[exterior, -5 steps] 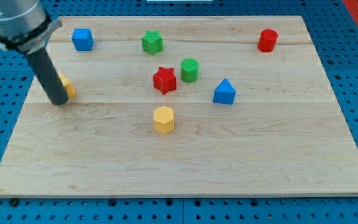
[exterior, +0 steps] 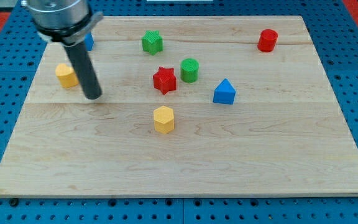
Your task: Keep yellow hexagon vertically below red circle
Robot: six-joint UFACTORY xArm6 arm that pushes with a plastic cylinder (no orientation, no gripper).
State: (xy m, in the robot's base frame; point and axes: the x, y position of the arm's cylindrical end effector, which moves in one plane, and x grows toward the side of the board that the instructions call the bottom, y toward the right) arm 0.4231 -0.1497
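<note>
Camera view, listed near to far. Bench (exterior: 185, 168): pale wood, bare along its near edge. Yellow hexagon (exterior: 163, 119): nearest block, centre-left, well apart from the red circle (exterior: 267, 40), which sits at the far right; task judged undone, since the hexagon needs a long push toward the view's right. My tip (exterior: 92, 96): left of the hexagon, apart from it, just right of a yellow block (exterior: 66, 74). No claw fitted, so no grasp state applies. Possible obstructions: blue block (exterior: 224, 91), red star (exterior: 164, 79), green cylinder (exterior: 189, 70). Farthest: green star (exterior: 152, 42); another blue block, mostly hidden behind the rod.
</note>
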